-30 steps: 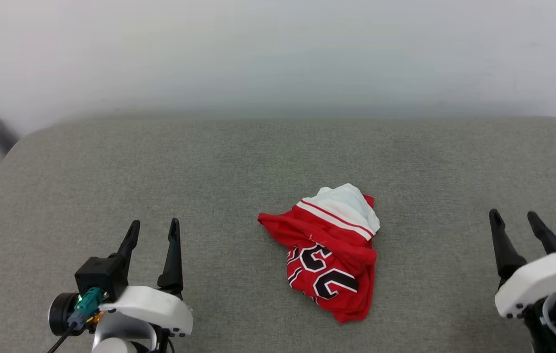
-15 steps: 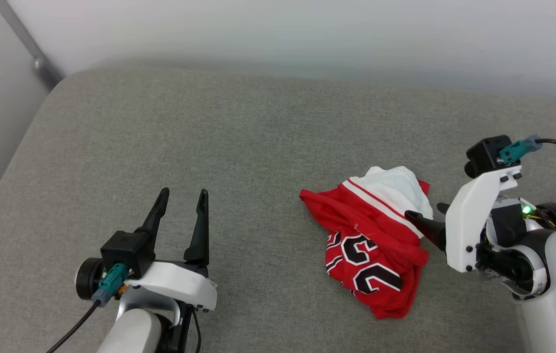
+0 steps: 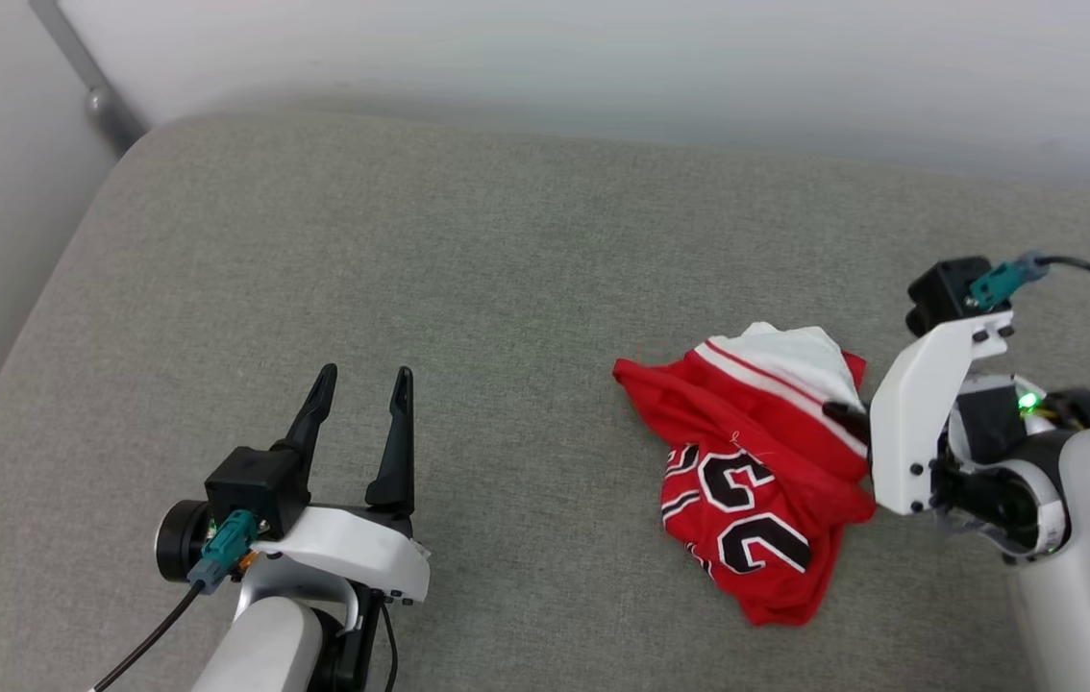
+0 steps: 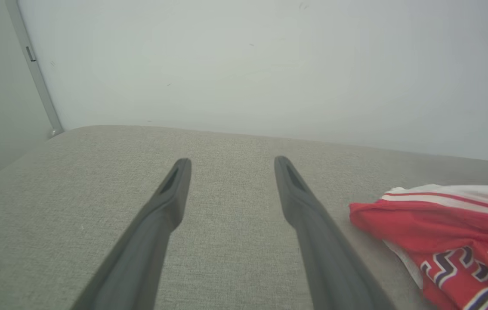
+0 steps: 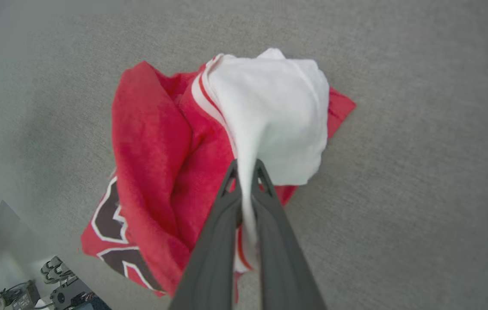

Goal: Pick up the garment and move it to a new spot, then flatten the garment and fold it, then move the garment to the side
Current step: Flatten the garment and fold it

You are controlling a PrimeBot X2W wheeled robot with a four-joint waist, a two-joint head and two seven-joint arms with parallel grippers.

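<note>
Crumpled in a heap, the red garment (image 3: 756, 481) lay on the grey cushion (image 3: 410, 288), right of its middle. Its large black, white-outlined numerals faced up on the near part, and a white sleeve panel with red-white stripe trim was bunched at the far end. The right gripper (image 5: 246, 165) had its two dark fingers pressed almost together on a fold of that white panel, the cloth drawn taut into the pinch. The left gripper (image 3: 362, 375) hovered over the cushion with fingers spread and nothing between them, well off to the garment's left. A second earlier the right gripper had stood open, well off to the garment's right. Half a second earlier its fingers were just reaching the white panel.
</note>
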